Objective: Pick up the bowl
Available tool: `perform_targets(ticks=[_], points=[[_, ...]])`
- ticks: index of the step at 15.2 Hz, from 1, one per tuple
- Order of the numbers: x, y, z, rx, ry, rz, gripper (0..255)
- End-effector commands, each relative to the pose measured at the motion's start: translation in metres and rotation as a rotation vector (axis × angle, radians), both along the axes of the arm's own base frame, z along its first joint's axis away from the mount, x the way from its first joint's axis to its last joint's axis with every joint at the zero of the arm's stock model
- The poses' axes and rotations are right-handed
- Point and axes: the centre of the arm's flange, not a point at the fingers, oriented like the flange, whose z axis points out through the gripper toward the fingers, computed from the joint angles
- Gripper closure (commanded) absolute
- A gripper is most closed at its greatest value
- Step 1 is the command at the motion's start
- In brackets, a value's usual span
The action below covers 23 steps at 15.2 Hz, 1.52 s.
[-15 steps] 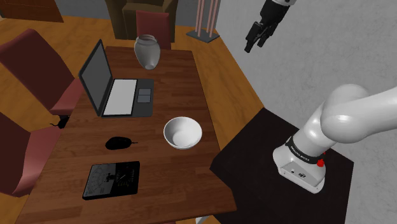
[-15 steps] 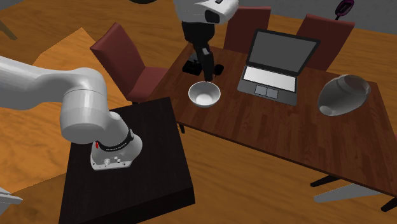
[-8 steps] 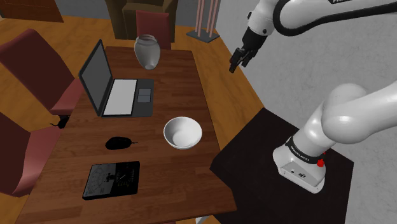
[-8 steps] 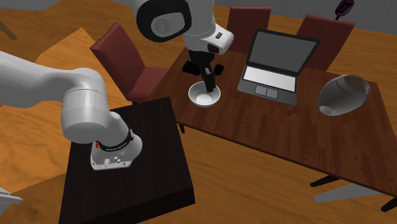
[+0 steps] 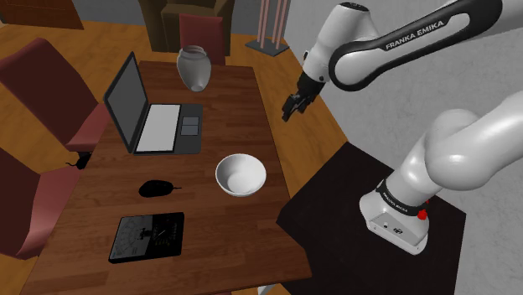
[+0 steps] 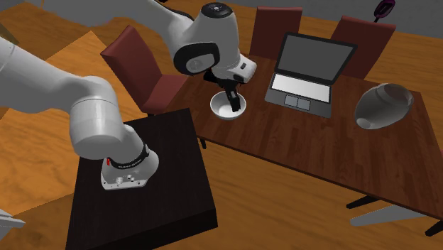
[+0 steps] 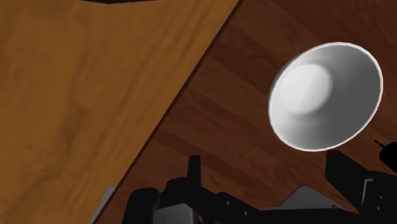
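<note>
White and upright, the bowl (image 5: 240, 175) is sitting on the dark wooden table (image 5: 235, 100), close to the edge that faces the stand (image 5: 335, 226). In the shoulder view it is lying at about five o'clock from the open laptop (image 5: 159, 117) and two o'clock from the black mouse (image 5: 155, 188). The gripper (image 5: 292, 109) is hanging in the air at roughly one o'clock from the bowl in that view, over the table's edge and well apart from the rim. Its black fingers (image 7: 194, 170) are standing apart, holding nothing.

I'm thinking the trouble is waiting at the rim. The wall looks smooth and sloping, so a pinch taken too shallow could squeeze the bowl out. A descent landing off-centre could have one finger pressing on the rim, tipping the bowl or shoving it toward that near edge and the floor beyond.
</note>
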Motion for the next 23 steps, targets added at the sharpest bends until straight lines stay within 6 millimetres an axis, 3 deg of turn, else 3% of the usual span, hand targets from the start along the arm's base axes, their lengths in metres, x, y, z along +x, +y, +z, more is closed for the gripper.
perform_targets(ticks=[1,14,23], points=[[0.008,0.009,-0.021,0.01,-0.008,0.004,0],[0.046,0.073,-0.171,0.072,-0.036,0.032,0],[0.046,0.073,-0.211,0.072,-0.036,0.032,0]])
